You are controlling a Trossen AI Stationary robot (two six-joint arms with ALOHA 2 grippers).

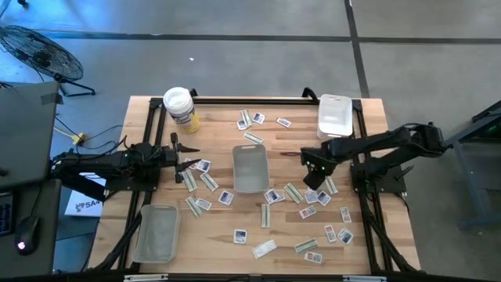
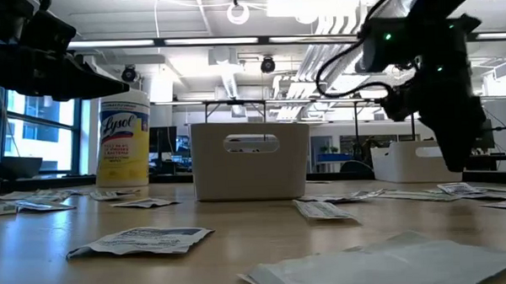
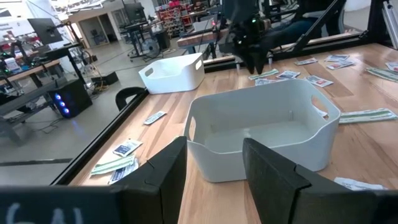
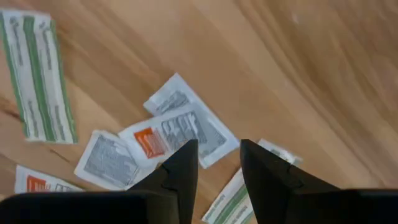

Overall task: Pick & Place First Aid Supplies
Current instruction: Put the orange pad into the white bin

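Observation:
The first aid supplies are small flat packets scattered over the wooden table: squarish white ones [image 1: 272, 196] and narrow green-striped strips [image 1: 293, 193], all lying flat. My right gripper [image 1: 313, 178] hangs right of the centre white bin [image 1: 250, 167], pointing down, open, a little above a cluster of packets. In the right wrist view a white packet with orange print [image 4: 177, 134] lies just beyond its fingertips, nothing between them. My left gripper [image 3: 214, 168] waits at the table's left, level, open, facing the bin [image 3: 261, 127].
A second white bin [image 1: 334, 115] stands at the far right corner. A yellow-labelled round tub [image 1: 180, 107] stands at the far left. A clear plastic tray [image 1: 156, 233] lies at the near left. Black frame rails [image 1: 374, 227] run along the table's sides.

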